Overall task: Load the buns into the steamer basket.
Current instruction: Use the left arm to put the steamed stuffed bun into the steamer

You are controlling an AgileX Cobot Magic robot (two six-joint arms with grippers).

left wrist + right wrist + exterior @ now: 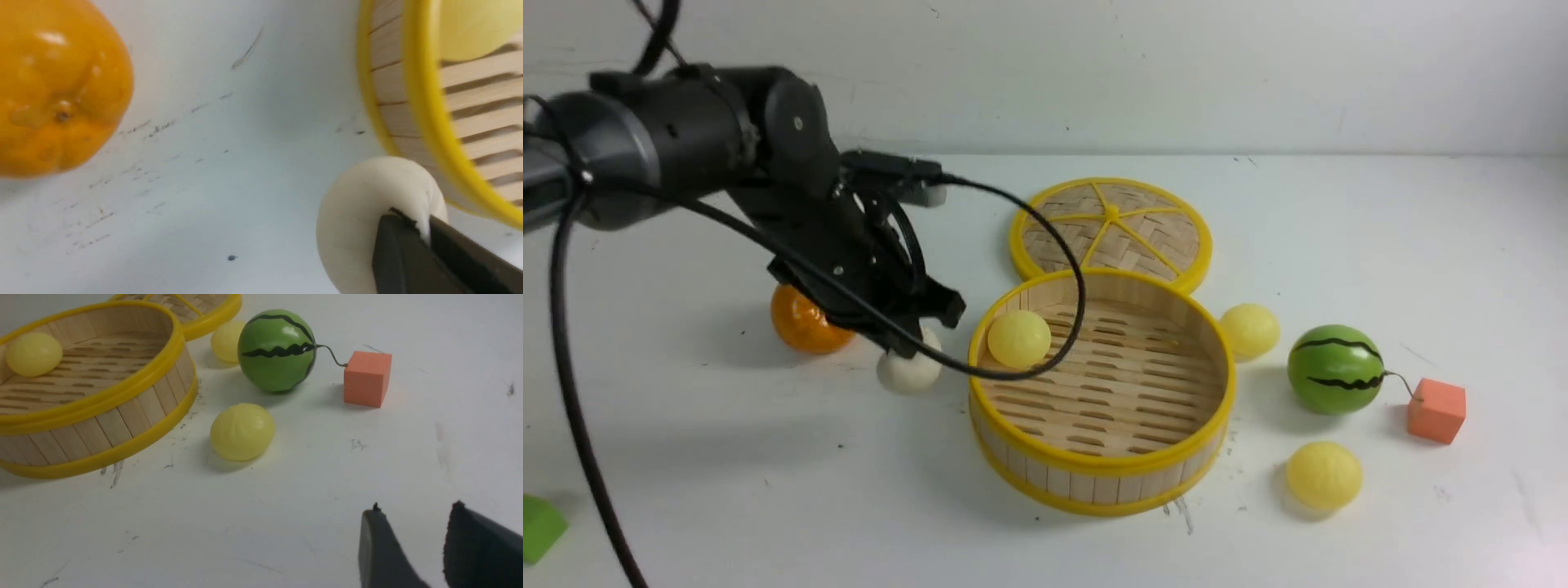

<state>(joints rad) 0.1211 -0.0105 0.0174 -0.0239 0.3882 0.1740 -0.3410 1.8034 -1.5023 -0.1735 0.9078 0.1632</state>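
My left gripper (913, 343) is shut on the off-white bun (908, 371), pinching its soft top, well above the table just left of the steamer basket (1094, 482). The left wrist view shows the jaws (416, 222) squeezing the bun (359, 220) beside the basket's yellow rim (425, 81). One pale yellow bun (1018, 338) lies inside the basket at its far left. A second yellow bun (1249, 329) sits against the basket's right side. A third (1324, 475) lies at the front right. My right gripper (416, 508) is open and empty over bare table, away from that third bun (242, 431).
An orange tangerine (805, 320) sits behind my left gripper. The woven lid (1111, 233) lies behind the basket. A green watermelon ball (1335, 369) and an orange cube (1436, 410) stand to the right. A green block (539, 527) is at the front left. The arm's cable hangs over the basket.
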